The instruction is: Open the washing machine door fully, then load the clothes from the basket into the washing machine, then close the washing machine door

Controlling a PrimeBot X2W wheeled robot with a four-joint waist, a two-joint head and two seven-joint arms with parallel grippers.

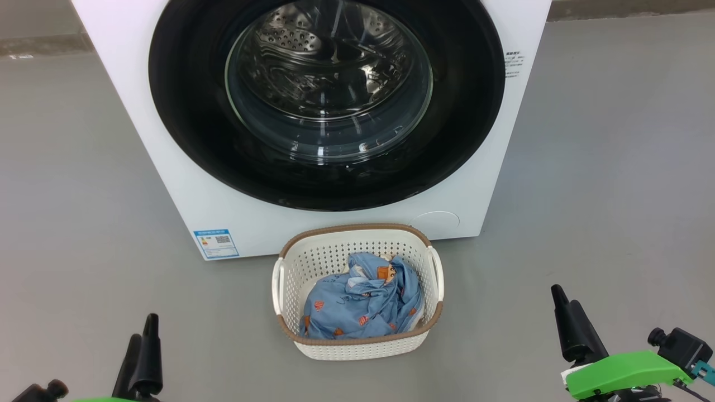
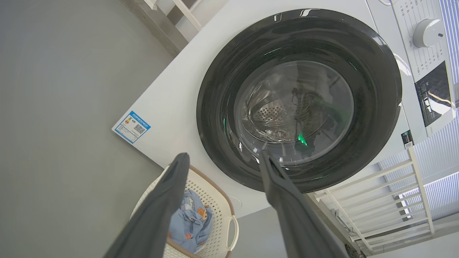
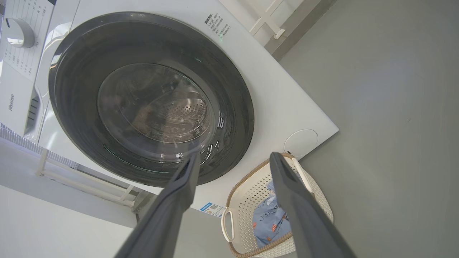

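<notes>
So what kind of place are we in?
Probably a laundry area or appliance test space: a big white front-loading washing machine stands on a grey floor, with a cream perforated plastic basket of light-blue printed clothes before it.

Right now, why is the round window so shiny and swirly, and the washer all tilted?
Head view: bright streaks glare off the curved glass of the washing machine door. Left wrist view: green glints there; the camera's turned angle tilts the washing machine. Right wrist view: the right gripper's fingers look slightly soft.
</notes>
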